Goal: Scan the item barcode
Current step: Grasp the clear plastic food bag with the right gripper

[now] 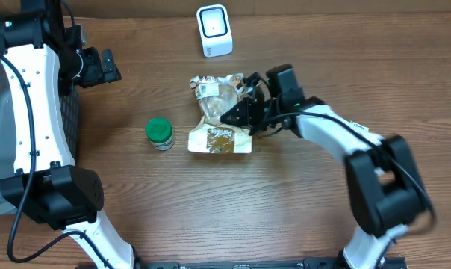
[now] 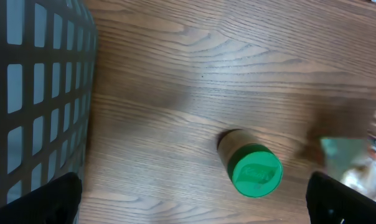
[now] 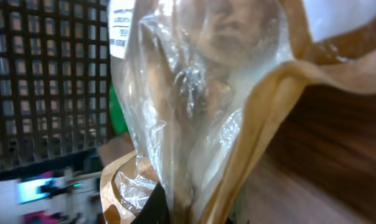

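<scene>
Overhead: the bag (image 1: pixel 219 119) lies in the middle of the table (image 1: pixel 285 209), below the white scanner (image 1: pixel 213 30) and well apart from it. The right gripper (image 1: pixel 244 113) is at the bag's right edge, jaws clamped on it. A green-lidded jar (image 1: pixel 159 134) stands just left of the bag. The left gripper (image 1: pixel 112 67) hangs far left beside the basket (image 1: pixel 70 119), jaws wide apart, nothing in them.

Left wrist: jar (image 2: pixel 256 172) mid-frame, basket (image 2: pixel 38 93) wall at left, both fingers (image 2: pixel 45 202) spread to the bottom corners, bag (image 2: pixel 356 158) a blur at right.

Right wrist: the bag (image 3: pixel 200 93) fills the frame, clear film and brown paper, pinched at the bottom between the closed jaws, with basket (image 3: pixel 45 81) mesh behind
</scene>
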Controlling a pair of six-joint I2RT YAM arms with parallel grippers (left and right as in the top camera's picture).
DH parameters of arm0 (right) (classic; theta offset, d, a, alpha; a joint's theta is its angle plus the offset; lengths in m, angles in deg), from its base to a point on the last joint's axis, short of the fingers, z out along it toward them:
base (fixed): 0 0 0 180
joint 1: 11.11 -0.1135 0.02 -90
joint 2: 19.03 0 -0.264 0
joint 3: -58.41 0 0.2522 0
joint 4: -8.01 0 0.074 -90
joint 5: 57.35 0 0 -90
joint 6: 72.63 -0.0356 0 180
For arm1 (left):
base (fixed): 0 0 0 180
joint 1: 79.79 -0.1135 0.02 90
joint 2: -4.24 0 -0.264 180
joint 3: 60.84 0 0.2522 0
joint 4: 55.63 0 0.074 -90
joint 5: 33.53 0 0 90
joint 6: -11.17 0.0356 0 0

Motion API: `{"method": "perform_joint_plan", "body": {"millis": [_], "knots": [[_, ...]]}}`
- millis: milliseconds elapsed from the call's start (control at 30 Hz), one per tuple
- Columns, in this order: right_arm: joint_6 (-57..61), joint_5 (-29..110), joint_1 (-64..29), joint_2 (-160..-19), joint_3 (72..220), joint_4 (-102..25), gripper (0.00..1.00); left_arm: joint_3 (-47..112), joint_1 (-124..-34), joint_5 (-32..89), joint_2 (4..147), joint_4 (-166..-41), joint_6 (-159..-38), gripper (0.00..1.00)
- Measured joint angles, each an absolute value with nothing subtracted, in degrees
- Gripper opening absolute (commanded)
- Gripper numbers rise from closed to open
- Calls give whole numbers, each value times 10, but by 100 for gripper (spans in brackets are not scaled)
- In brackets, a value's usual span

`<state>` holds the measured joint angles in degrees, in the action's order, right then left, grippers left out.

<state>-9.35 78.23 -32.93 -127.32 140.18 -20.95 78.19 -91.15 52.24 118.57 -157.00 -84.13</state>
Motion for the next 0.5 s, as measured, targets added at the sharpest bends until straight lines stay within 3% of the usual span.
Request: {"method": "perform_joint_plan", "body": {"millis": [200, 500], "knots": [[-29, 727, -330, -1193, 1403, -281, 4, 782, -911, 522, 1186, -1570, -842, 100], [-7, 705, -376, -1231, 1402, -289, 4, 782, -911, 522, 1186, -1570, -841, 99]]}}
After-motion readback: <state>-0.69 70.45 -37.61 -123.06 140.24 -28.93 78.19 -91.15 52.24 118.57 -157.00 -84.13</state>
